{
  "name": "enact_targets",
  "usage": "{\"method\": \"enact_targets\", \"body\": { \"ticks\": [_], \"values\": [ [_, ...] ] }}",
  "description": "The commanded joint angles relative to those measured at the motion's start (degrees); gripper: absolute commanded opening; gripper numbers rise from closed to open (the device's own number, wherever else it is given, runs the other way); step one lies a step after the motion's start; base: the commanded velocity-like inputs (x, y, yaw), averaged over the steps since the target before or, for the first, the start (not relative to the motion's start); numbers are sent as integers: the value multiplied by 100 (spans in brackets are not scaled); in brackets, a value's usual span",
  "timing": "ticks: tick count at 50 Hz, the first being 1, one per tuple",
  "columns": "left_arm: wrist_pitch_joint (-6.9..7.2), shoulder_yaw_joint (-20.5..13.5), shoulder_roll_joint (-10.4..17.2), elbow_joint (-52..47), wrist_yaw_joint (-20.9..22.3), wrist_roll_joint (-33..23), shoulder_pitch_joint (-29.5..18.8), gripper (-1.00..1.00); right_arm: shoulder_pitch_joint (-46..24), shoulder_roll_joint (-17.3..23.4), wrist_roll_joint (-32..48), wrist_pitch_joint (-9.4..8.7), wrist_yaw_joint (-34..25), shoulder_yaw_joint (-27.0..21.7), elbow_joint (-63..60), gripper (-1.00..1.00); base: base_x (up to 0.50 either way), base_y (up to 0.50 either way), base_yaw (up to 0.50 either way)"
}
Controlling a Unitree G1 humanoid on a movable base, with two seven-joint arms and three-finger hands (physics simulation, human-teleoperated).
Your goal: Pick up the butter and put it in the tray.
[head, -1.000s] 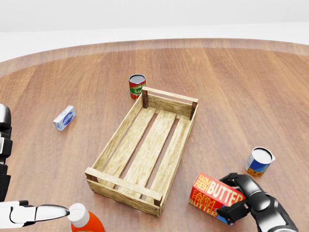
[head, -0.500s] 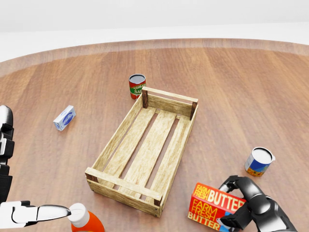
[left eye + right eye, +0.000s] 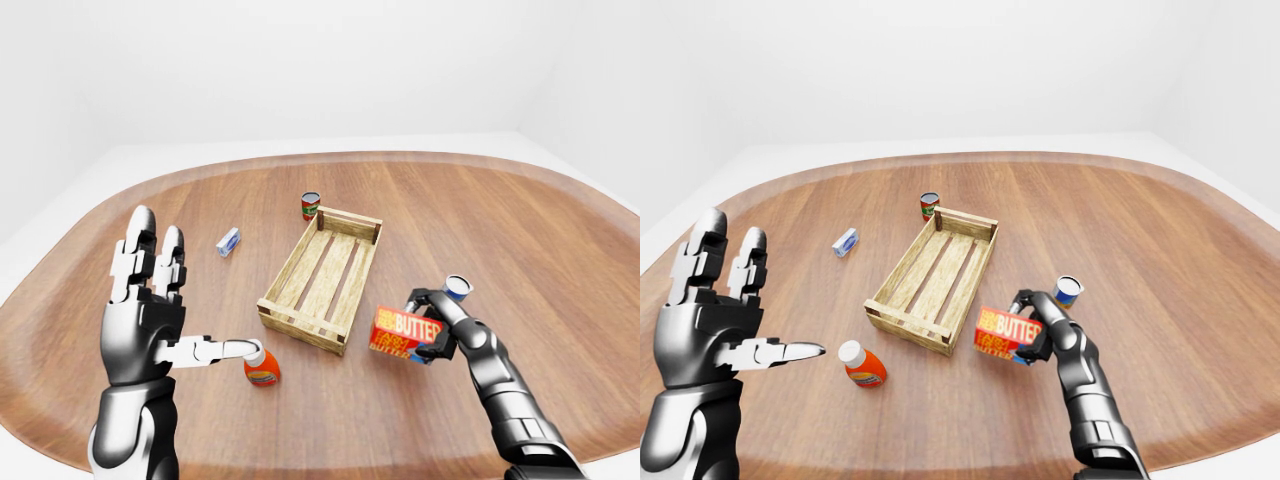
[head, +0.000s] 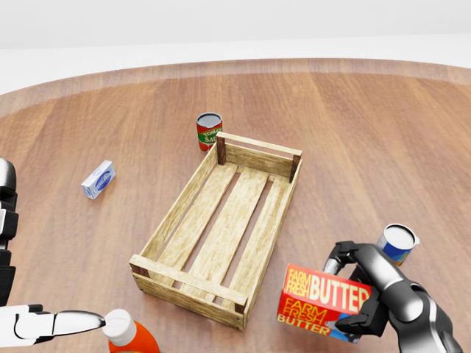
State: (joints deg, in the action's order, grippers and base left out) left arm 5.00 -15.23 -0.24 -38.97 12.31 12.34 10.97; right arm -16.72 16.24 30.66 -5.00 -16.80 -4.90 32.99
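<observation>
The butter (image 4: pixel 322 300) is a red box with white and yellow lettering, at the bottom right of the head view. My right hand (image 4: pixel 355 294) is shut on its right end, with fingers over the top edge and under the bottom edge. The box hangs tilted just above the table, right of the near corner of the tray (image 4: pixel 174 213), a slatted wooden crate with nothing in it. In the left-eye view my left hand (image 3: pixel 150 300) is raised at the left, open with its fingers spread. Its thumb tip is close to an orange bottle's cap.
An orange bottle with a white cap (image 4: pixel 126 335) stands at the bottom left. A blue and yellow can (image 4: pixel 398 242) stands just above my right hand. A tomato can (image 4: pixel 209 131) sits by the tray's far corner. A small blue and white box (image 4: pixel 98 179) lies to the left.
The butter has come up off the table in my right hand and tipped its face more toward the camera. The left hand has barely moved.
</observation>
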Motion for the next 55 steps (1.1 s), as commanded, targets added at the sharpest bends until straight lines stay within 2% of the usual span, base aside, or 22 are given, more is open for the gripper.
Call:
{"method": "enact_targets", "body": {
  "ticks": [1, 14, 18, 27, 30, 37, 46, 55],
  "values": [
    [0, -23, 0, -34, 6, 23, 9, 100, 121, -65, 367, 0, -351, -182, -1142, -100, 0, 0, 0],
    [0, -3, -7, -1, 3, -13, -3, 100, -97, -140, 611, 0, -597, -217, -2038, -100, 0, 0, 0],
    [0, 0, 17, 80, -28, -17, -52, 100, -387, -238, 382, 0, -211, -189, -1511, -100, 0, 0, 0],
    [0, -42, 43, 79, -58, 18, -97, 100, -1108, -214, -26, 0, 202, -122, -771, -100, 0, 0, 0],
    [0, -58, 56, 94, -69, 33, -125, 100, -1462, -248, -236, 0, 574, -57, 90, -100, 0, 0, 0],
    [0, -124, 69, 23, -82, 98, -142, 100, -2224, -283, -509, 0, 1028, 86, 1350, -100, 0, 0, 0],
    [0, -128, 85, 98, -91, 99, -172, 100, -3192, -345, -704, 0, 1325, 193, 2863, -100, 0, 0, 0],
    [0, -74, 70, 120, -79, 56, -143, 100, -3746, -473, -752, 0, 1570, 250, 3573, -100, 0, 0, 0]
  ]
}}
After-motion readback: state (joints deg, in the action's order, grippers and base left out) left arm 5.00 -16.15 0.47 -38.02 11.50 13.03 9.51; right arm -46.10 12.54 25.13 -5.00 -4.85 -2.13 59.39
